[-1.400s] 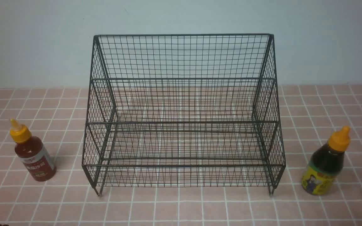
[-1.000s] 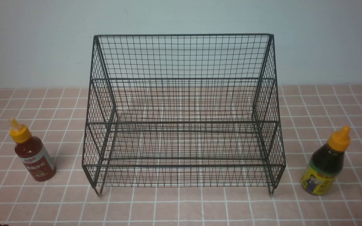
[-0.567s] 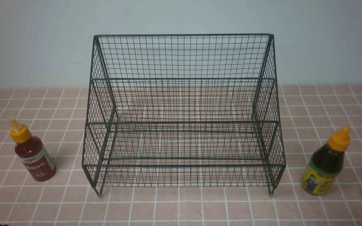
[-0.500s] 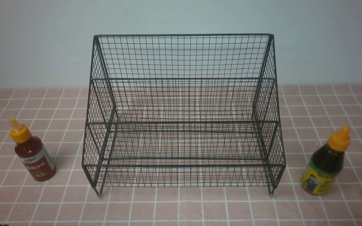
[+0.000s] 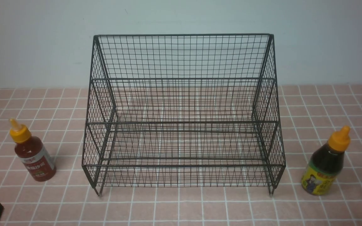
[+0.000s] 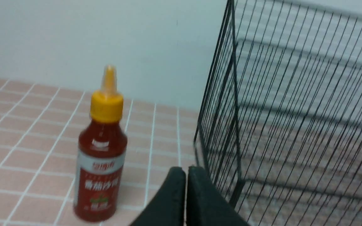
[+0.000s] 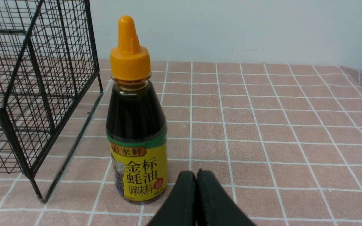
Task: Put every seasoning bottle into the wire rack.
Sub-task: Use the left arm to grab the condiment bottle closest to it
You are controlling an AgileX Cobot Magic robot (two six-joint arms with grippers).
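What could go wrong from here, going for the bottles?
1. Both the left gripper and right gripper are shut, so advancing without opening could knock a bottle over.
2. The dark sauce bottle stands close beside the wire rack; a wide approach may bump the rack's side.
3. The red sauce bottle's narrow nozzle might catch the mesh during placing.

The rack (image 5: 183, 122) is thin dark metal wire mesh with a low sheen, the red bottle (image 5: 35, 158) and the dark bottle (image 5: 324, 168) look smooth and glossy beneath matt plastic caps, and the wall (image 5: 181, 17) appears smooth and matt.
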